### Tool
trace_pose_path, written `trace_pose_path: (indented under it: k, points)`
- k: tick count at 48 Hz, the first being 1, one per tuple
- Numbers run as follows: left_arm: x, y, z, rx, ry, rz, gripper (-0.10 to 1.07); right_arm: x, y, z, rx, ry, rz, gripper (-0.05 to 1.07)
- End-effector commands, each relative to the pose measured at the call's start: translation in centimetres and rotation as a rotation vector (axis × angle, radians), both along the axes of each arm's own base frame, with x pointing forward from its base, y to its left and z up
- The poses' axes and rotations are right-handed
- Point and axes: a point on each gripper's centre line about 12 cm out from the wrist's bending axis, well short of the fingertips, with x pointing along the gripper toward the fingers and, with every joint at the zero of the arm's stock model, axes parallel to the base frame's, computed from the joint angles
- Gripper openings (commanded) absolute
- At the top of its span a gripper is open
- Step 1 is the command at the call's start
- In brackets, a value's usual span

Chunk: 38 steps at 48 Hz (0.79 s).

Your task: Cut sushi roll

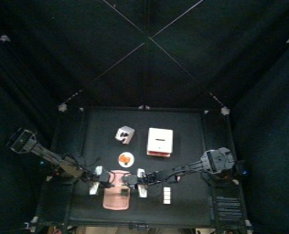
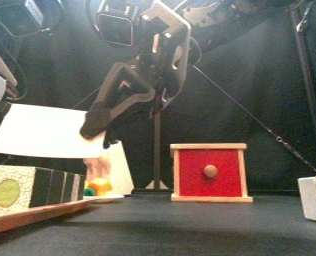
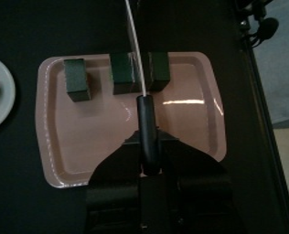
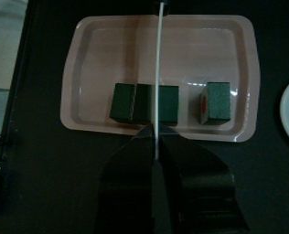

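My left claw (image 3: 144, 137) is pressed together on the dark handle of a knife (image 3: 134, 46). Its thin pale blade runs straight out from me across the pink rectangular plastic board (image 3: 111, 137). The sushi roll (image 3: 123, 73), a short log with dark green sides, lies across the far half of that board in pieces. One piece sits apart at one end, and two more sit close together with the blade standing between them.

From my right wrist I see the same board (image 4: 111, 55) from the opposite side. The longer stretch of roll (image 4: 144, 103) lies there with a thin pale blade (image 4: 161, 46) crossing it, and the single piece lies off to one side. That blade line runs back into my right claw (image 4: 154, 137), but I cannot tell whether that claw is gripping it.

From above, the board (image 1: 116, 199) lies near the front edge of the black tabletop (image 1: 190, 128), with both my arms reaching in over it from either side. A round orange-and-white disc (image 1: 125, 160) sits just behind the board. The red-and-white rectangular box (image 1: 159, 139) stands further back, well apart from the roll. From the front, that box (image 2: 209, 172) stands upright with its red face showing.
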Motion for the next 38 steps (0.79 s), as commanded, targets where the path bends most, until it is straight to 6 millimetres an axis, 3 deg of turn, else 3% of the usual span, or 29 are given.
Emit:
trace_pose_path:
  k: [1,24,38]
  points:
    - [0.6,-0.9,1.8,0.051,0.037,-0.013,0.41,-0.3,0.5,3.8,0.020,-0.073,0.009,0.37]
    - [0.5,-1.2,3.9,0.126,0.016,0.011,0.41,-1.1,0.3,7.1,0.022,0.005,0.020,0.38]
    - [-0.5,-1.9,3.2,0.146,-0.018,0.024,0.41,-1.6,-0.5,7.6,-0.043,0.032,-0.039,0.38]
